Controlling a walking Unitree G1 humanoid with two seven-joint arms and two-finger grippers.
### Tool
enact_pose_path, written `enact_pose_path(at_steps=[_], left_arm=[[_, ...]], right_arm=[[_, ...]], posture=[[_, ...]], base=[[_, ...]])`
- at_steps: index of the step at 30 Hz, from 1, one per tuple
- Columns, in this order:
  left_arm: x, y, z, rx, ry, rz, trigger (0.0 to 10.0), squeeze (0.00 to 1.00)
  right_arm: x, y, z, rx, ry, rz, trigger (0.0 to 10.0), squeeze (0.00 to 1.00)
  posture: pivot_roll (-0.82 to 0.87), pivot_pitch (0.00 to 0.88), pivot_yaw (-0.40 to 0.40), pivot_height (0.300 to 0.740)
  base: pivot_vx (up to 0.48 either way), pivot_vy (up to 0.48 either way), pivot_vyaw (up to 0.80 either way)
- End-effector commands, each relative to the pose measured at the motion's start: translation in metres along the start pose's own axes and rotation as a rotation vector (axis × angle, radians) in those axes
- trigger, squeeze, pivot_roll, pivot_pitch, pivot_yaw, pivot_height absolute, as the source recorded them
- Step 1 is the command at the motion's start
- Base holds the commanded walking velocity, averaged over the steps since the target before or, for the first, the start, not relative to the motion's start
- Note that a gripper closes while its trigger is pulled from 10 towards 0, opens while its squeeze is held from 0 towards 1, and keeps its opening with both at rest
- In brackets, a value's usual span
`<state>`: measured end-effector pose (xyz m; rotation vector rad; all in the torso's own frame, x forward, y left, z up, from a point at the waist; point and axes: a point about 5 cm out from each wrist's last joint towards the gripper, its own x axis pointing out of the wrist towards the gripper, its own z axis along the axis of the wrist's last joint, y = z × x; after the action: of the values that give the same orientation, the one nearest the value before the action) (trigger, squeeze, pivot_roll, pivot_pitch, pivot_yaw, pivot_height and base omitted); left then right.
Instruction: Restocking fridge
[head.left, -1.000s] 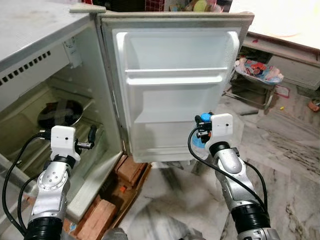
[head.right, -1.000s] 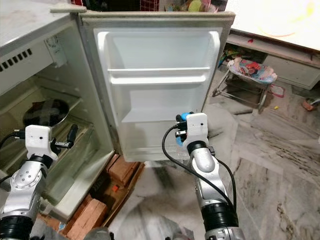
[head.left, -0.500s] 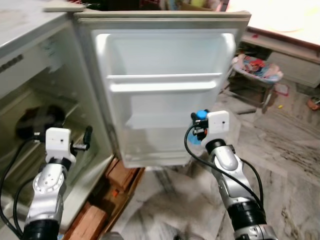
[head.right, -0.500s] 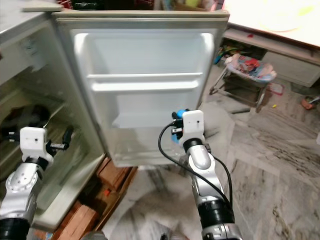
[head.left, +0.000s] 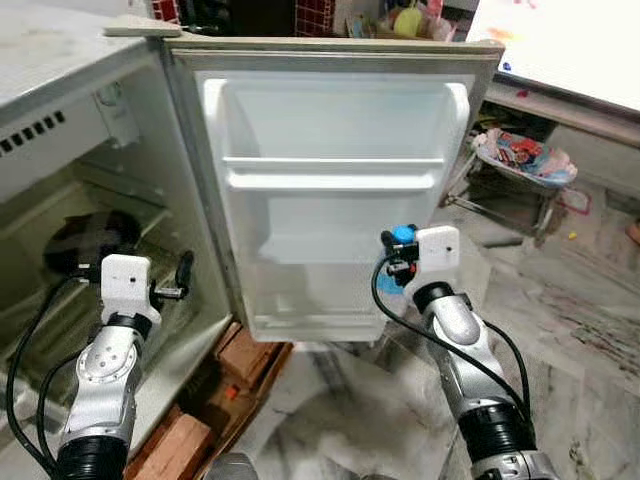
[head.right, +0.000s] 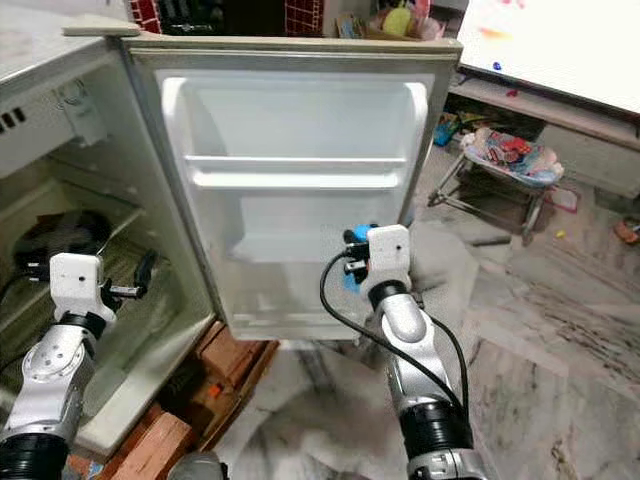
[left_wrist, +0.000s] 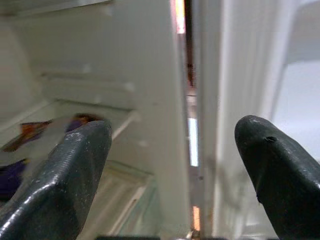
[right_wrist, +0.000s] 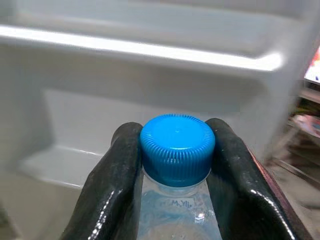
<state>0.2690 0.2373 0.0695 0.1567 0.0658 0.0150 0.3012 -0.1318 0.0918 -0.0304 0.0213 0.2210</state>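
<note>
Blue-capped bottle (right_wrist: 176, 170) inside right gripper (right_wrist: 175, 165).

Lighting: even, bright daylight on the open fridge door (head.left: 335, 190), whose white liner is near glare. Fridge interior (head.left: 90, 250) left of the door dimmer, shadowed. Head views sharp. Left wrist view soft (fridge behind fingers (left_wrist: 70, 170) blurred). Right wrist view: blue cap (right_wrist: 177, 149) crisp, door shelves behind it defocused.

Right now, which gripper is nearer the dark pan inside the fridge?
Left. The left gripper hangs open just beside the dark pan; the right gripper holds a bottle at the door.
</note>
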Motion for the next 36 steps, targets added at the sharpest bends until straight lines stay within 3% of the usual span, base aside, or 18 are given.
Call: enact_pose_path(at_steps=[1, 4, 14, 29, 36], left_arm=[[-0.0002, 0.0023, -0.0016, 0.001, 0.015, 0.006, 10.0, 0.00], [0.0004, 0.0010, -0.0011, 0.000, 0.014, -0.001, 10.0, 0.00], [0.0009, -0.0006, -0.0010, 0.001, 0.015, -0.008, 10.0, 0.00], [0.0025, 0.0005, -0.0028, 0.003, 0.032, 0.017, 10.0, 0.00], [0.0032, 0.0008, -0.0013, 0.006, 0.022, 0.011, 10.0, 0.00]], right_arm=[[0.0038, 0.0013, 0.0113, 0.016, -0.053, 0.030, 10.0, 0.00], [0.0057, 0.0085, 0.0129, 0.029, -0.051, 0.077, 10.0, 0.00], [0.0052, 0.0079, 0.0096, 0.031, -0.040, 0.077, 10.0, 0.00], [0.0061, 0.0086, 0.0099, 0.039, -0.046, 0.084, 10.0, 0.00], [0.0062, 0.0087, 0.0097, 0.035, -0.045, 0.083, 10.0, 0.00]], posture=[[0.12, 0.000, -0.038, 0.740], [0.12, 0.000, -0.036, 0.740], [0.12, 0.000, -0.037, 0.740], [0.12, 0.000, -0.038, 0.636], [0.12, 0.000, -0.038, 0.636]], base=[[0.000, 0.000, 0.00], [0.000, 0.000, 0.00], [0.000, 0.000, 0.00], [0.000, 0.000, 0.00], [0.000, 0.000, 0.00]])
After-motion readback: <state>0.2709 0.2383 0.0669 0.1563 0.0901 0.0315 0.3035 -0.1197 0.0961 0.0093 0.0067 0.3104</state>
